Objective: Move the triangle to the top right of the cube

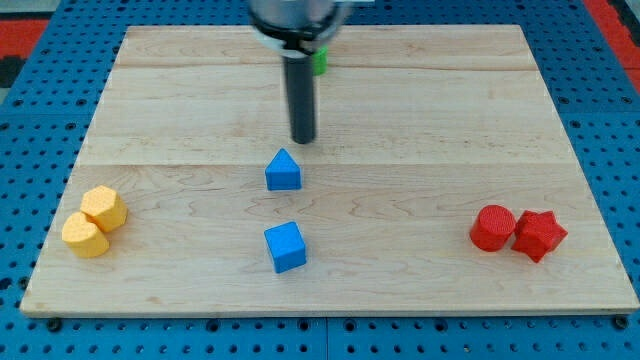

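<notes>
Two blue blocks sit mid-board: the blue triangle (283, 171) lies just above the blue cube (285, 246), apart from it. My tip (302, 140) stands just beyond the triangle, slightly right, touching nothing. Yellow blocks (93, 221) lie far left, red blocks (517, 231) far right, a green block (320, 60) behind the rod.

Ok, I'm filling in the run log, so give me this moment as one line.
my tip: just above blue triangle, apart | blue triangle: directly above blue cube, not yet top right | others: untouched
</notes>
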`<state>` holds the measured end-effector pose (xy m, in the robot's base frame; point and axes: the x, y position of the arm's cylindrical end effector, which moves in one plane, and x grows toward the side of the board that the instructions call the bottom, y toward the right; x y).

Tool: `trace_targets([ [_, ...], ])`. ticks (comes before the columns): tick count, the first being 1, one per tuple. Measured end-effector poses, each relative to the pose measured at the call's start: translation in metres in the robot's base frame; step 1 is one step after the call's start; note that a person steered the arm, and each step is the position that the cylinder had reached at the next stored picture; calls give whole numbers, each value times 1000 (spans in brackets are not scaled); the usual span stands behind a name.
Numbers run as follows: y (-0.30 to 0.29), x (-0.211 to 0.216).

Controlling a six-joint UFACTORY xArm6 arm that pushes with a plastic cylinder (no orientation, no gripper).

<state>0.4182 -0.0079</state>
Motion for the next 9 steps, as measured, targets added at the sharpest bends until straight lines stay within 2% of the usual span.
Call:
trace_targets([
  [1,-17,52],
  [2,-28,27],
  [3,-70,-2],
  [4,-104,35],
  [5,-62,65],
  [6,-72,47],
  [7,-77,0],
  [9,-14,93],
])
